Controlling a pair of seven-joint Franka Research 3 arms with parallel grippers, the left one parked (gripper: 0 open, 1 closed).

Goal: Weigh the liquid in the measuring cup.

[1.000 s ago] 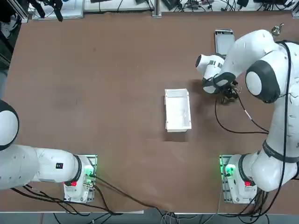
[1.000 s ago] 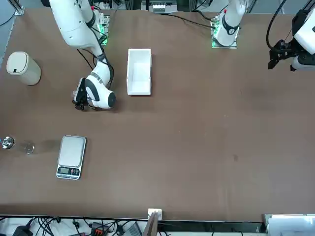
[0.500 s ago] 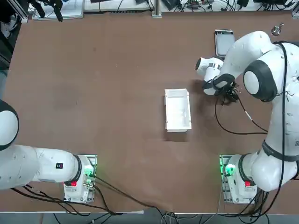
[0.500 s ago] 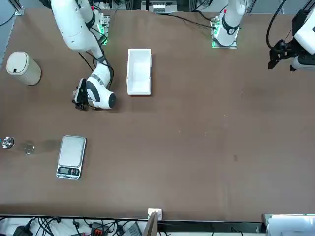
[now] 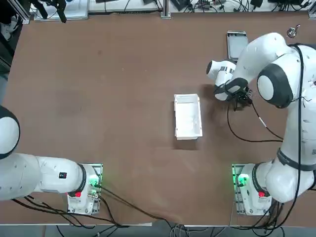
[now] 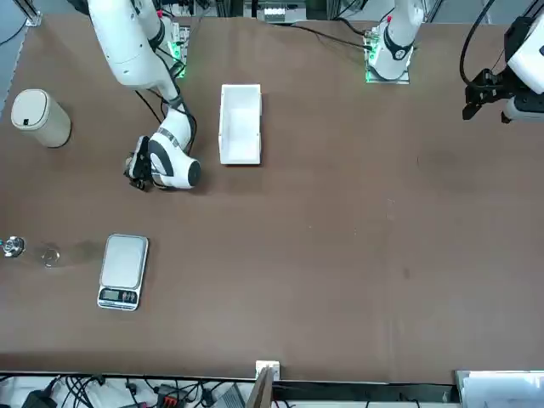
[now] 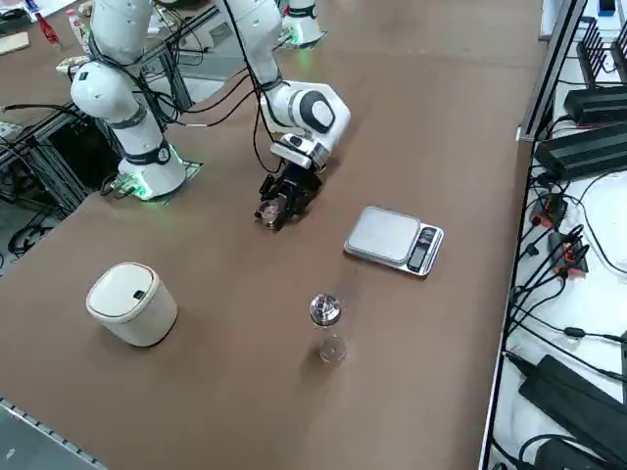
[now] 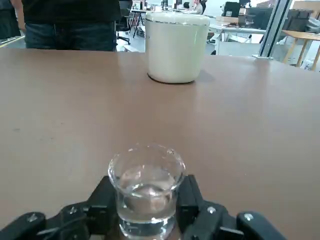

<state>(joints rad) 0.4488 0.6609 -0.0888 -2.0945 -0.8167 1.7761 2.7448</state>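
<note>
Pinching the small clear glass measuring cup (image 8: pixel 146 189) upright keeps its liquid level; the right gripper (image 8: pixel 145 210) holds it low over the brown worktop (image 8: pixel 240 125), short of the silver digital scale (image 7: pixel 394 239).

I work in a robotics lab: my brown table (image 5: pixel 123 74) has arm bases bolted on at the frame's bottom, cables and power strips (image 7: pixel 578 147) crowd the right edge, and desks (image 8: pixel 240 30) fill the background.
</note>
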